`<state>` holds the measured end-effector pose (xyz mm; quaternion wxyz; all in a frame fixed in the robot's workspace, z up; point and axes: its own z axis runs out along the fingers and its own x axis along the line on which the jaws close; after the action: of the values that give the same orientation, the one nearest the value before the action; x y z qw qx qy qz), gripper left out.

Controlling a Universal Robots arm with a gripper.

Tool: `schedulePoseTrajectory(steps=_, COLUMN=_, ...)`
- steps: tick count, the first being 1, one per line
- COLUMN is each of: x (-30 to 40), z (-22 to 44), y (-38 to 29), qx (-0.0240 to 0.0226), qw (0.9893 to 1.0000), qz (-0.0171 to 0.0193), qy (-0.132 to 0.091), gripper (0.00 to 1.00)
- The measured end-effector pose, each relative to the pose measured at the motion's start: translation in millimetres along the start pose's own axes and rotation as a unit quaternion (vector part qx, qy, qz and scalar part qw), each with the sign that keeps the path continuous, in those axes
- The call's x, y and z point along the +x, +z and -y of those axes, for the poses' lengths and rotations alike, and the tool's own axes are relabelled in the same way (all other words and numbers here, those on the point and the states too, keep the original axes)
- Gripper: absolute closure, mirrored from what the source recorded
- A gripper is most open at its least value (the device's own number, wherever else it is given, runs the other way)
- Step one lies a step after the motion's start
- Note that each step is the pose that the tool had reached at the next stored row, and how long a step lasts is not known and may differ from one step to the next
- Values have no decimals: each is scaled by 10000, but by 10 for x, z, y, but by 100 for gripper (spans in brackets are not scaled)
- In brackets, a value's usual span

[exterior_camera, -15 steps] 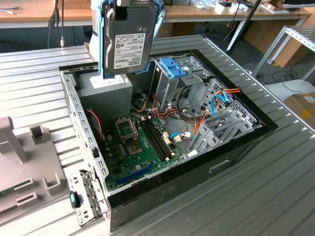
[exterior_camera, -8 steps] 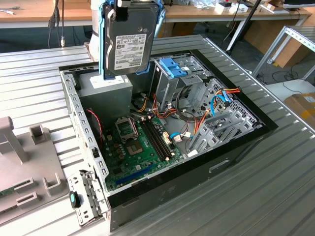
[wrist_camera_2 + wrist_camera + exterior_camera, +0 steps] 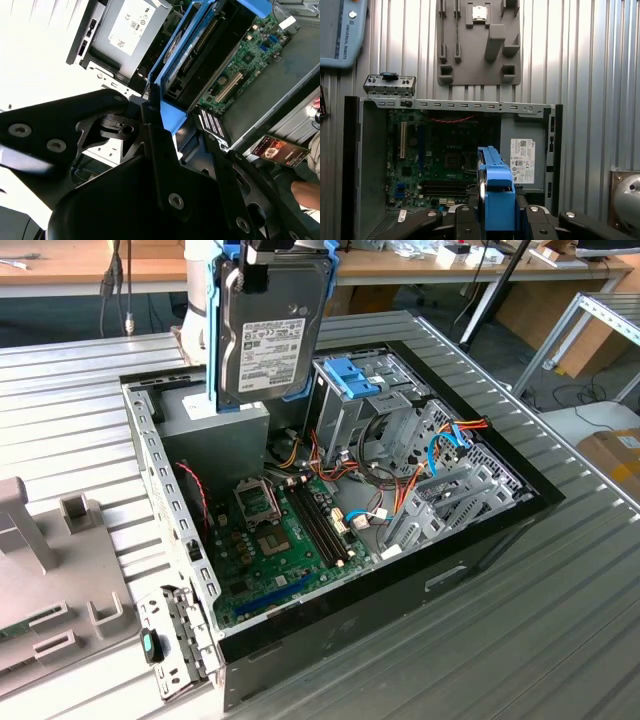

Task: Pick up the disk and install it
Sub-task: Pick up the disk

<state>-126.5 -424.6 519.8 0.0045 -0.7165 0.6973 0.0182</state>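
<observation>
High above the open computer case [image 3: 480,550], held the disk [image 3: 270,335] upright by its top end, clear of everything below. Clamped it in the gripper [image 3: 497,222], with jaws drawn in to a partial opening and shut tight against the drive, and the fingers [image 3: 466,224] pressed on either side of the blue frame in both wrist views. Left no gap between jaws and drive: sat directly between them, with nothing else touching it.

Ran lengthwise straight down from the wrist, long axis vertical in the exterior view. Turned the broad labelled face toward the exterior camera, with one blue side rail [image 3: 213,330] along the exterior view's left edge. Pointed the free lower end down at the grey power supply box [image 3: 215,425] in the case's far corner, near it but apart. Appeared almost end-on in the first wrist view, blue frame nearest the camera, with the motherboard [image 3: 445,150] spread out beyond.

Stood the silver drive cage [image 3: 345,390], with its paired blue clips [image 3: 352,375], lower down and just to the exterior view's right of the hanging drive, apart from it. Judged the drive lifted and in hand, not yet seated in any bay.
</observation>
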Motion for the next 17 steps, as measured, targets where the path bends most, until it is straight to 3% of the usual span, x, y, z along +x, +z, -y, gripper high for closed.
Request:
schedulePoseTrajectory(steps=7, x=27, z=0, y=-1, qx=0, qw=10000, qz=0, qy=-1, gripper=64)
schedulePoseTrajectory(steps=13, x=159, z=-4, y=-5, qx=0, qw=10000, qz=0, qy=0, gripper=64)
schedulePoseTrajectory(steps=17, x=171, z=-4, y=-6, qx=0, qw=10000, qz=0, qy=0, gripper=64)
